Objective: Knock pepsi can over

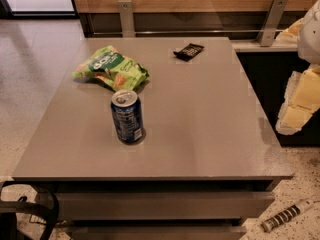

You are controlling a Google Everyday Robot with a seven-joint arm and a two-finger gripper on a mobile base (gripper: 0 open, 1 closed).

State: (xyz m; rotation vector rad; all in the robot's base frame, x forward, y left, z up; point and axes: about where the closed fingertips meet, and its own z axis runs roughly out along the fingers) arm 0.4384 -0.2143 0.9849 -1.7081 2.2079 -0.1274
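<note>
The pepsi can (127, 116) is a dark blue can with a silver top and white print. It stands upright on the grey table (210, 134), left of the middle and toward the front edge. My gripper (296, 115) shows as pale yellow and white parts at the right edge of the view. It is beyond the table's right side, well apart from the can and not touching anything on the table.
A green snack bag (111, 68) lies just behind the can. A small flat black packet (188, 51) lies near the table's far edge. A striped stick-like object (287, 215) lies on the floor at the front right. A dark curved object (30, 214) is at the bottom left.
</note>
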